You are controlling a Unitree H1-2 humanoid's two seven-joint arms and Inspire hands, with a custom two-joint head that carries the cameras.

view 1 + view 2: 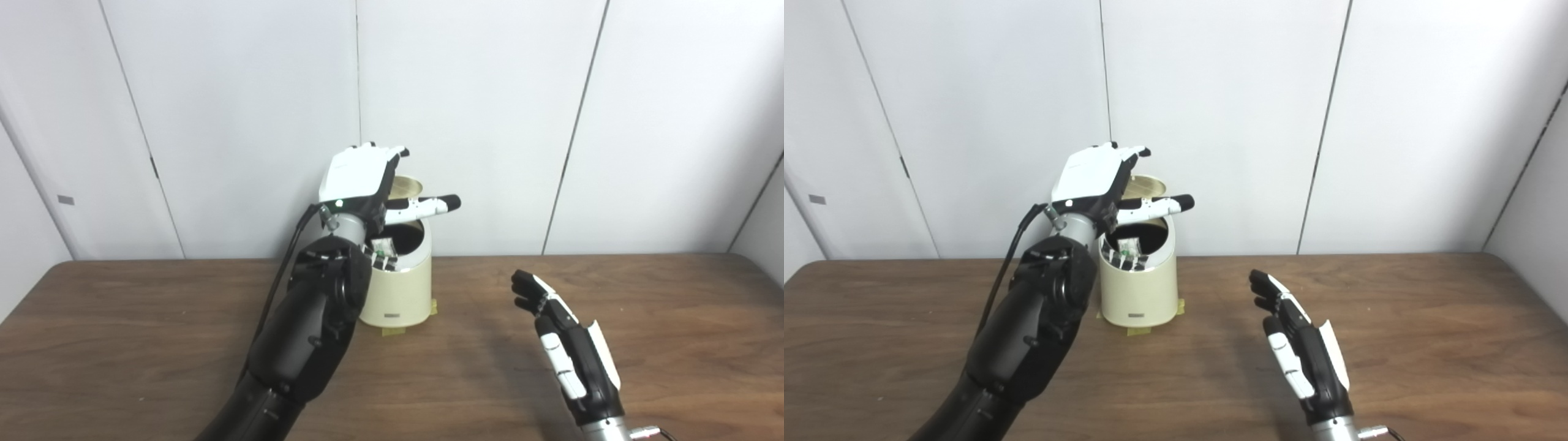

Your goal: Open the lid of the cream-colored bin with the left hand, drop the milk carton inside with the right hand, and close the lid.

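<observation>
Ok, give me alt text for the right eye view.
The left hand is raised at the upright lid of a cream-colored bin on a wooden table, a carton showing inside. The right hand hovers open and empty beside it.

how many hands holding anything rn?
0. Left hand sits open above the bin, by its raised lid. Right hand is open over the table.

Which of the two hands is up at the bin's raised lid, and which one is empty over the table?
The left hand is at the lid of the cream bin. The right hand, open, hangs empty above the table.
</observation>
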